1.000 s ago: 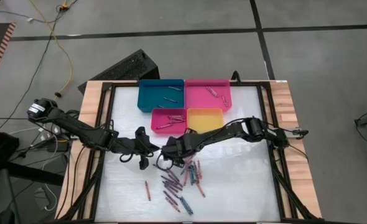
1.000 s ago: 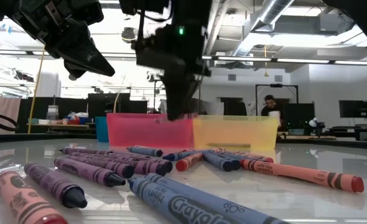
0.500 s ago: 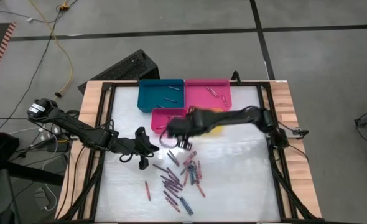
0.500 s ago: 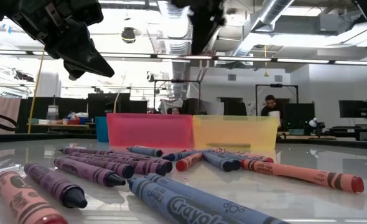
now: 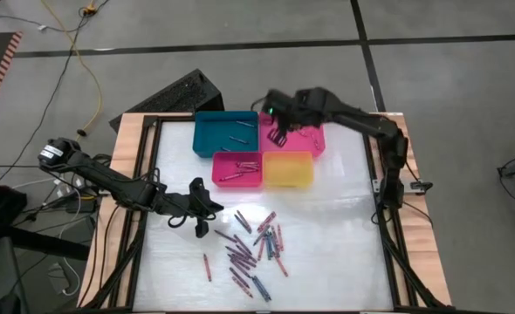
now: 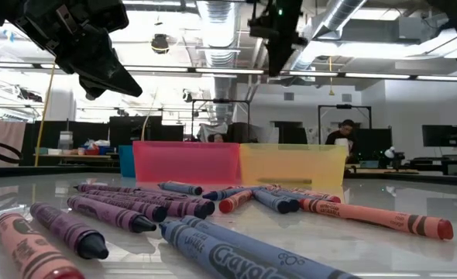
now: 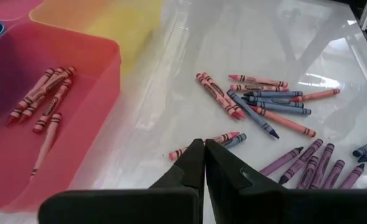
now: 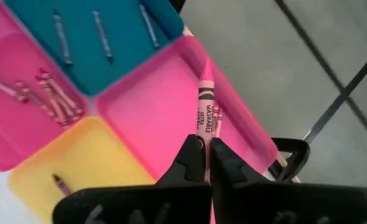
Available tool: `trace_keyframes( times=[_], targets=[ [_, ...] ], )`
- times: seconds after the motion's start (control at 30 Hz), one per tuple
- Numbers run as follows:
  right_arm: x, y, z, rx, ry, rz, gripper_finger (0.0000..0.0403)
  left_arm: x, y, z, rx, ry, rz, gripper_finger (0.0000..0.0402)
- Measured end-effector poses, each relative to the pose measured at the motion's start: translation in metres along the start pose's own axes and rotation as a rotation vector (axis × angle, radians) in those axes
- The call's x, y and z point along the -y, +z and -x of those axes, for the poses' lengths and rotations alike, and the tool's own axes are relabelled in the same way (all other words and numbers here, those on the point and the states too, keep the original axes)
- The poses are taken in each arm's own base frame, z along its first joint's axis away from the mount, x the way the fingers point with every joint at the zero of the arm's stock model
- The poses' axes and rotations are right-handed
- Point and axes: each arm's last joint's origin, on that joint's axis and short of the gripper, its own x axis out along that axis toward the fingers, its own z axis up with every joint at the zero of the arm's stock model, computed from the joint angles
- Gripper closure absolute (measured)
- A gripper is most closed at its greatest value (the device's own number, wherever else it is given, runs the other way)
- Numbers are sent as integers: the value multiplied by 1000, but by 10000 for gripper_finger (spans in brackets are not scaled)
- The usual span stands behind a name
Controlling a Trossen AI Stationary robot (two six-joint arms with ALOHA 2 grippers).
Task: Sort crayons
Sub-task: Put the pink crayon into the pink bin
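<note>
Crayons: small thin wax sticks, purple, blue and red, scattered on the white table; a few already lie in the trays.
Right gripper: arm stretched out, held over the large pink rectangular plastic tray; fingers closed on one pink crayon.
Writing: "WASHABLE" on the held crayon; "Crayola" on a blue crayon in the low view.
Left gripper: arm bent low over the table, fingers closed and empty, just beside the loose crayons.
</note>
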Motion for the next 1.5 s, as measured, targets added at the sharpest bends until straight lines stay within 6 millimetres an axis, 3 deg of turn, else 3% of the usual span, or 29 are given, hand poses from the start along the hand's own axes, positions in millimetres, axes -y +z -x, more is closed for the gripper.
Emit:
trace_keyframes(
  times=[0.17,0.37,0.63,0.83,1.13,1.5],
  targets=[
    [34,8,-28,-52,29,-41,398,0,-1,0,-8,4,-4,401],
    [56,6,-71,-77,71,-109,398,-1,-2,0,-22,11,-11,401],
    [63,-16,-135,-110,127,-124,398,-1,-3,0,-22,19,-14,401],
    [70,-36,-173,-103,159,-170,398,-3,-2,0,-9,55,-14,401],
    [79,-58,-205,-79,193,-229,398,-3,-2,0,-6,61,-14,401],
    [73,-72,-223,-99,209,-236,398,-3,-2,0,0,74,-12,401]
  ],
)
